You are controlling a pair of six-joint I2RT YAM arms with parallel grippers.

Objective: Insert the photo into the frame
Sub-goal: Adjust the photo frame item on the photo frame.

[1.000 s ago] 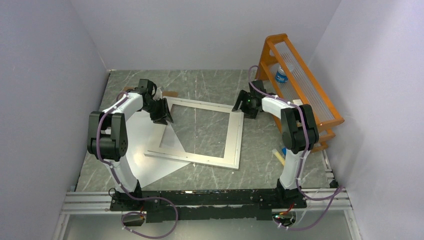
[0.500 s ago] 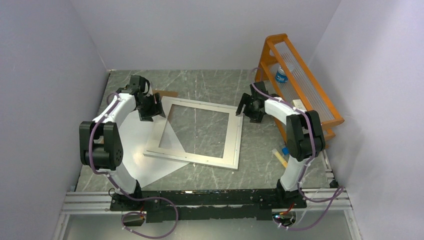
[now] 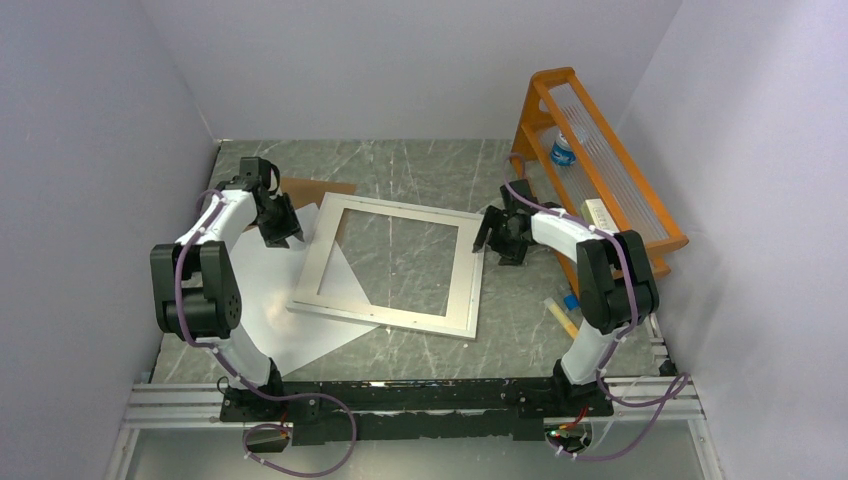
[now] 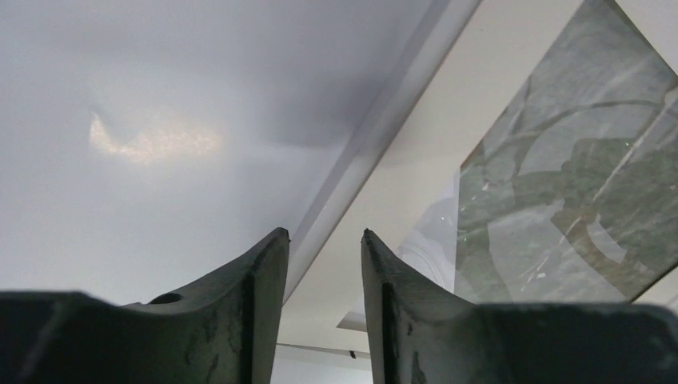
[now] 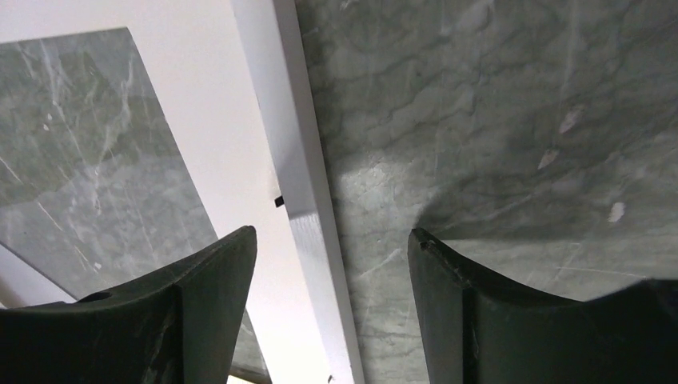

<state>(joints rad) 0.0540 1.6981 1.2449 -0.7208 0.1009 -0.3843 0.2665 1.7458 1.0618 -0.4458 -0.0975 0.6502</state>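
Observation:
The frame [image 3: 468,280], with a narrow white-silver border, lies flat on the marble table. A plain white sheet [image 3: 262,300] lies under its left side, and one corner shows through the opening [image 3: 345,282]. No printed side shows, so I cannot tell whether it is the photo. My left gripper [image 3: 283,232] hangs just outside the frame's far left corner, jaws a little apart and empty [image 4: 324,236], above the frame's edge [image 4: 376,136]. My right gripper [image 3: 490,240] is by the frame's far right corner, open and empty [image 5: 332,232], over the frame's rail [image 5: 308,184].
A brown backing board [image 3: 312,187] lies behind the frame's far left corner. An orange rack [image 3: 600,160] holding clear sheets and a bottle stands at the right. A small wooden stick [image 3: 557,316] lies near the right arm. Walls close in on three sides.
Both grippers have drawn outward from the frame's far corners, the left one to the left, the right one to the right and nearer. The frame lies flat, shifted slightly left.

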